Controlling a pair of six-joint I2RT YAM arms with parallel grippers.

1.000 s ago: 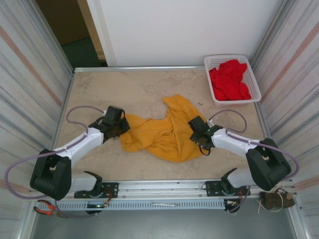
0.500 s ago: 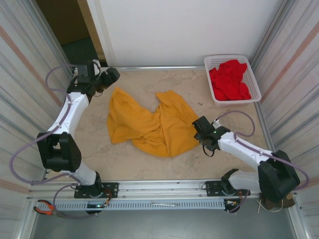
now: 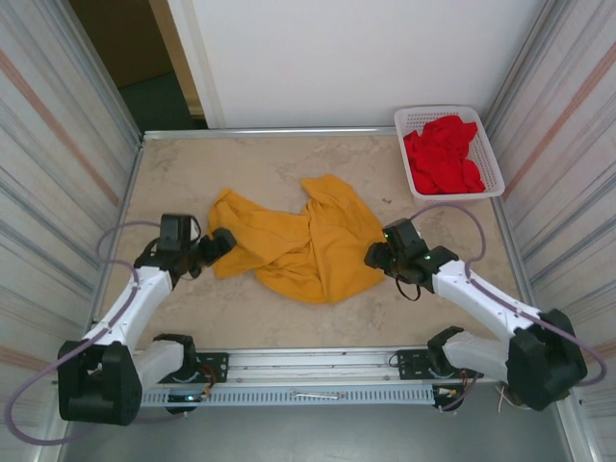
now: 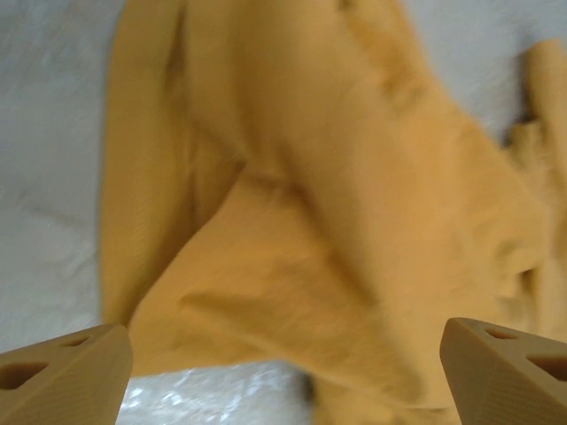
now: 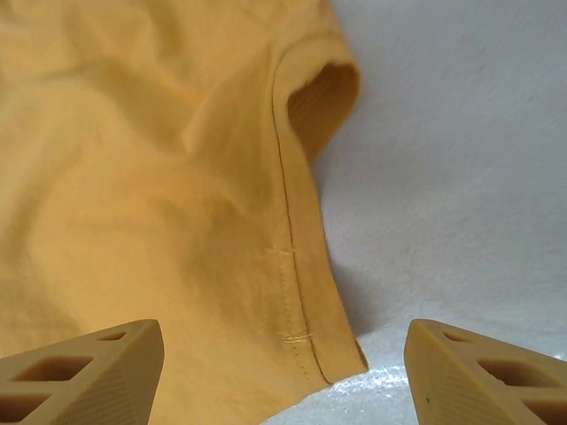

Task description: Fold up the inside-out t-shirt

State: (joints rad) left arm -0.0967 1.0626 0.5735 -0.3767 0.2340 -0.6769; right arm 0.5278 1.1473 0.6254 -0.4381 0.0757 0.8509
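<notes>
The inside-out t-shirt (image 3: 298, 241) lies crumpled and mustard yellow in the middle of the table. My left gripper (image 3: 219, 243) is at its left edge, low over the table. In the left wrist view the left gripper (image 4: 283, 381) is open, with rumpled t-shirt (image 4: 292, 204) cloth spread ahead of the tan fingertips (image 4: 62, 372). My right gripper (image 3: 375, 255) sits at the shirt's right edge. In the right wrist view the right gripper (image 5: 285, 376) is open, its fingers either side of a stitched hem corner of the t-shirt (image 5: 151, 204); nothing is pinched.
A white basket (image 3: 489, 144) holding red garments (image 3: 443, 154) stands at the back right corner. Striped walls close in both sides. A metal rail (image 3: 318, 358) runs along the near edge. Bare marble-patterned table (image 3: 250, 164) lies behind the shirt.
The left gripper dragged the shirt's left part outward, let go and opened, swung to the back left corner, then came back to the shirt's left edge. The right gripper opened wider.
</notes>
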